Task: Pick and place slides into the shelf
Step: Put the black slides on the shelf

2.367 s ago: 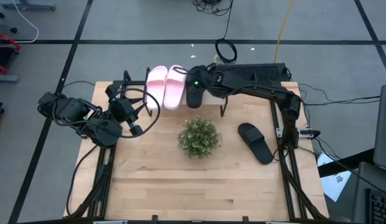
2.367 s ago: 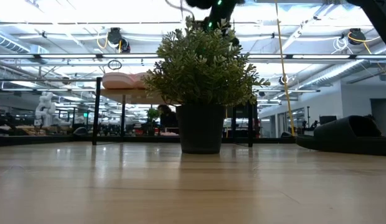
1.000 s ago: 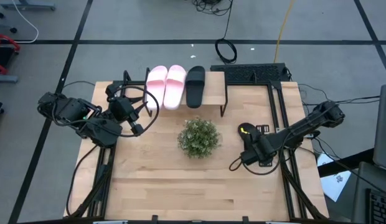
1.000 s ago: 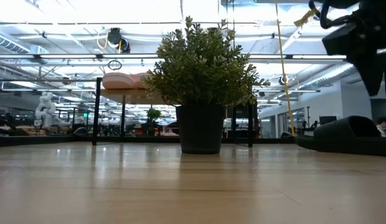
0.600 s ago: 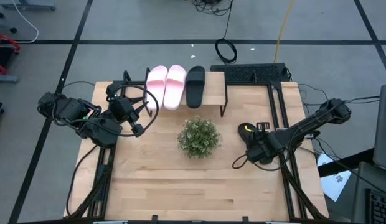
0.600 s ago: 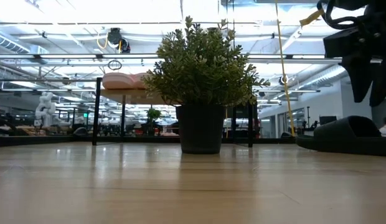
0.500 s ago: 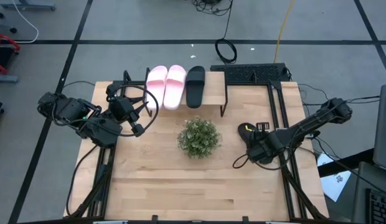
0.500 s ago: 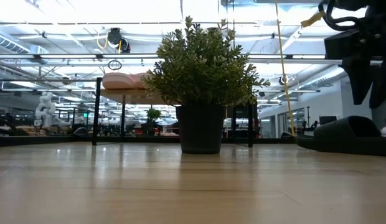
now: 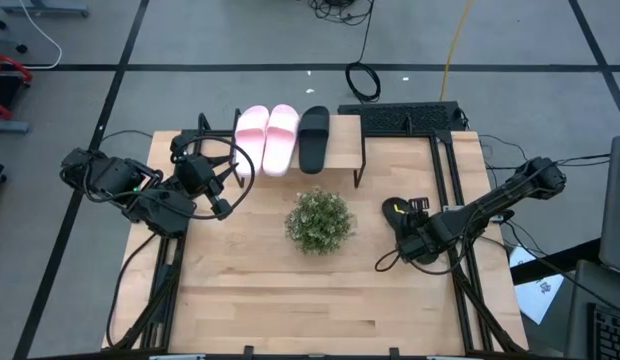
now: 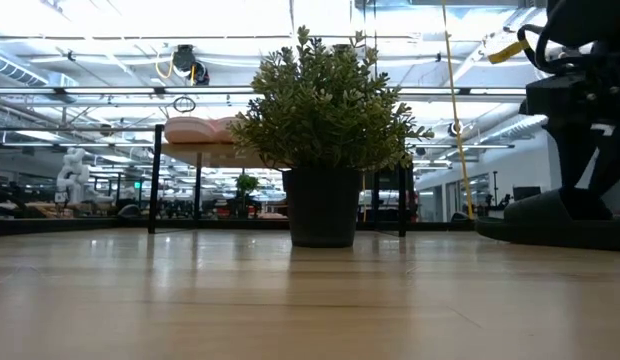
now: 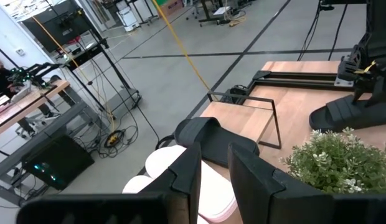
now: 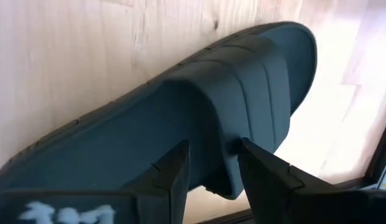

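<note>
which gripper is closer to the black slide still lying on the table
Right. The right gripper is directly over the black slide, fingers open astride its strap. The left gripper waits across the table, beyond the plant.

The counter [image 9: 290, 290] is pale wood, its grain running in long planks with a faint satin sheen. The shelf [image 9: 345, 140] has thin matt black metal legs. The two pink slides [image 9: 267, 138] look like smooth moulded foam or rubber. The black slide on the shelf [image 9: 313, 138] is matt, and so is the black slide on the counter [image 12: 199, 143], whose strap bears shallow ridges. The right end effector [image 12: 208, 168] has dull dark fingers [image 12: 268, 180], probably plastic. The plant [image 10: 325, 100] sits in a matt dark pot [image 10: 320, 205].
</note>
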Action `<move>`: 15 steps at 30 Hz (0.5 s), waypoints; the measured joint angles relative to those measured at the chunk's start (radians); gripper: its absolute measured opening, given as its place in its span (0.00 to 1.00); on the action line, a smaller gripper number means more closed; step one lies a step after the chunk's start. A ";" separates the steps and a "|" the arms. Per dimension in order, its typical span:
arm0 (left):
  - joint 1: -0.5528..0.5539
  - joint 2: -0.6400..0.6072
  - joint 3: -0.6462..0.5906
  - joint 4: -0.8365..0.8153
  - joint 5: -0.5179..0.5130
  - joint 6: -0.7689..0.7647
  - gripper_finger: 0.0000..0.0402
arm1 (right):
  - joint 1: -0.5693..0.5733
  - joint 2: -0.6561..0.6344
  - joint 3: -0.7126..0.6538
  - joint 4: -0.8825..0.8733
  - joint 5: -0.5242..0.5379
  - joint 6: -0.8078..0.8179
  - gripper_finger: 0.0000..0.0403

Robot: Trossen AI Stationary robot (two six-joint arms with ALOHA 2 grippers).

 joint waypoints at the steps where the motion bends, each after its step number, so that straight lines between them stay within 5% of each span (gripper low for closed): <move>1: 0.000 0.000 0.000 0.000 0.000 0.000 0.21 | 0.000 0.000 -0.004 0.000 0.000 0.003 0.31; 15: 0.035 0.000 0.000 0.000 -0.006 0.000 0.21 | -0.003 0.001 -0.013 -0.011 0.029 0.051 0.31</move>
